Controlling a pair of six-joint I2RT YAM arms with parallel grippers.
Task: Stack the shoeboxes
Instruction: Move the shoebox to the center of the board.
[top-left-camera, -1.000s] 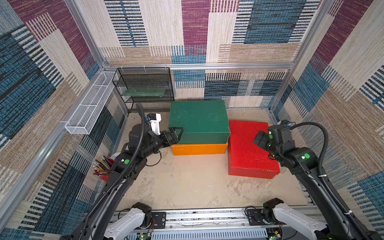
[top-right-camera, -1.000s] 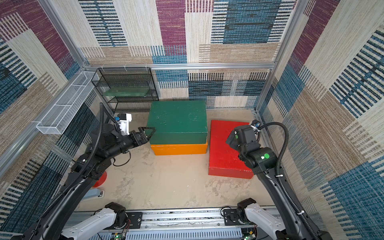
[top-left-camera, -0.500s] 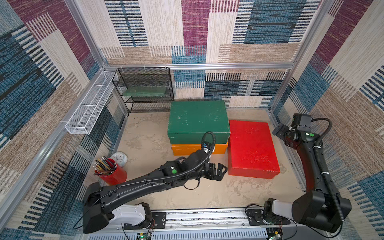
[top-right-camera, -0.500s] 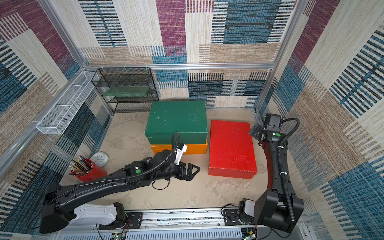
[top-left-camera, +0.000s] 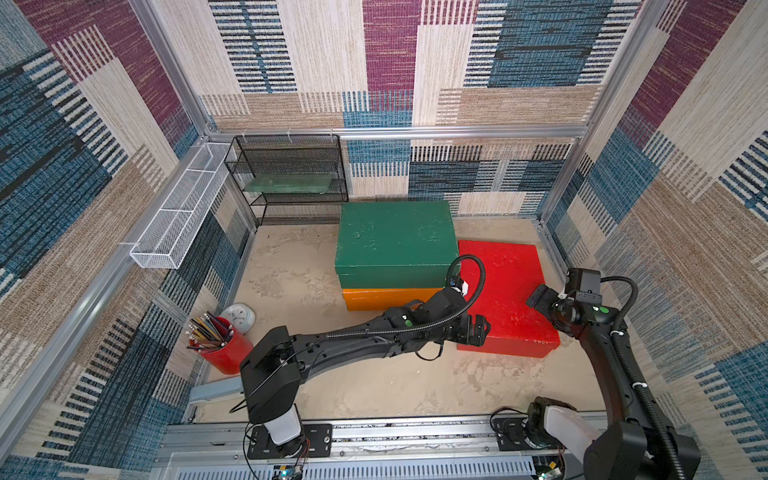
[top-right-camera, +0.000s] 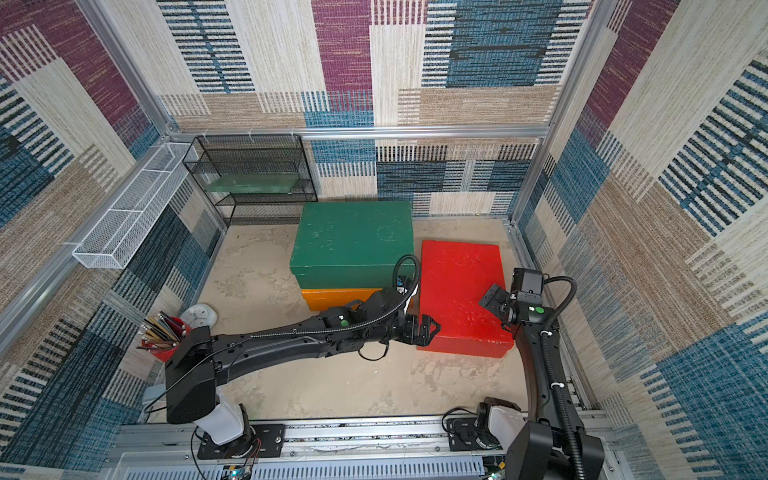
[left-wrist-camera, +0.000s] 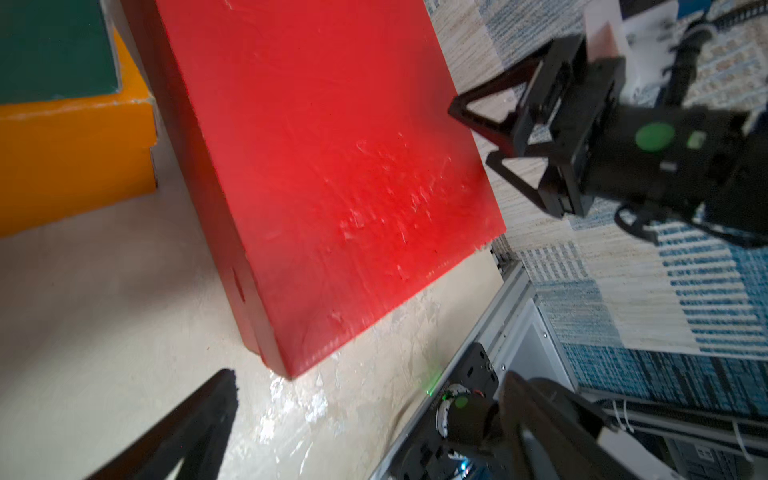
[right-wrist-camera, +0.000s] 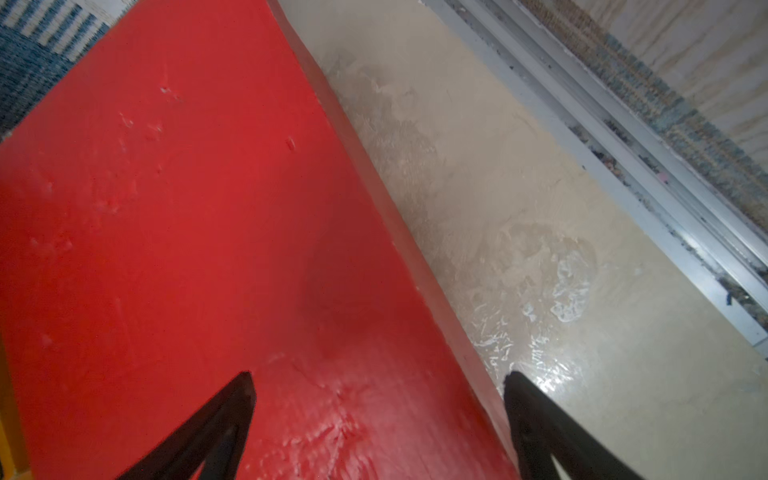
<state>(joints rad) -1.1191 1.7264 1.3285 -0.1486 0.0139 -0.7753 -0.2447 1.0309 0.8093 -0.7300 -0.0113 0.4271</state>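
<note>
The dark green shoebox (top-left-camera: 395, 243) lies on the orange shoebox (top-left-camera: 388, 298) at the back middle in both top views. Right of them the red shoebox (top-left-camera: 509, 291) rests alone on the floor. My left gripper (top-left-camera: 478, 330) reaches low across the floor to the red shoebox's near left corner, open and holding nothing. In the left wrist view that corner of the red shoebox (left-wrist-camera: 332, 166) sits ahead of my left gripper (left-wrist-camera: 370, 386). My right gripper (top-left-camera: 540, 301) hovers open over the red shoebox's right edge. One jaw is over the lid (right-wrist-camera: 187, 228) and the other over the floor.
A red pencil cup (top-left-camera: 222, 351) and a pale round object (top-left-camera: 239, 318) stand at the near left. A black mesh shelf (top-left-camera: 291, 178) with a thin green board fills the back left corner. A white wire basket (top-left-camera: 183, 208) hangs on the left wall. A metal rail (top-left-camera: 374, 432) runs along the front.
My left arm swung from the stack's left side across the floor to the red shoebox's near left corner. My right gripper drew back toward the wall, then returned over the red shoebox's right edge.
</note>
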